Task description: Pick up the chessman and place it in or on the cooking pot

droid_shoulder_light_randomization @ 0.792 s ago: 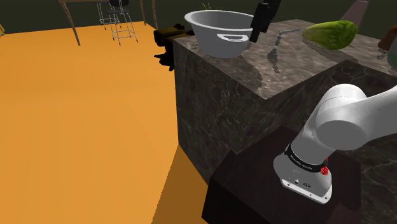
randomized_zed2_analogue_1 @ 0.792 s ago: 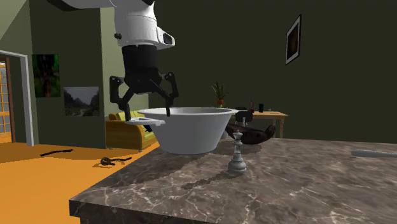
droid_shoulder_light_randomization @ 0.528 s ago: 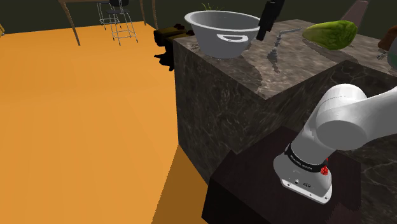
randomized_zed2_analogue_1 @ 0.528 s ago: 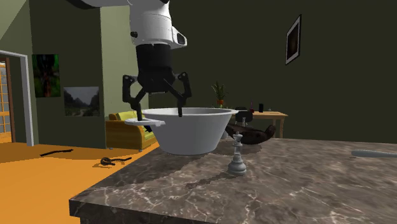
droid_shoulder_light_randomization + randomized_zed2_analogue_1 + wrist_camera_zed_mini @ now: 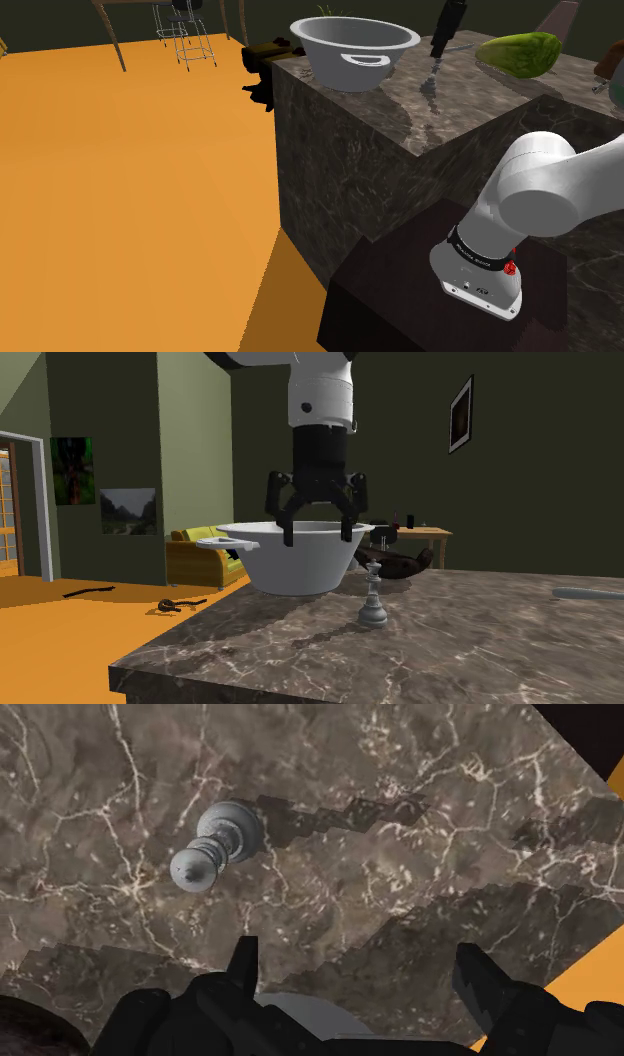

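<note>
Now, 2 fingers (image 5: 286, 532) spread apart, holding nothing, grey chessman (image 5: 374, 597) upright below, seemingly off-centre, beside pot (image 5: 300, 567).

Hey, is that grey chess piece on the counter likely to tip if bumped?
Likely tippy: the chess piece stands upright, tall and slim on a small round base. It looks rigid; if toppled, its round profile would probably roll on the marble countertop.
</note>
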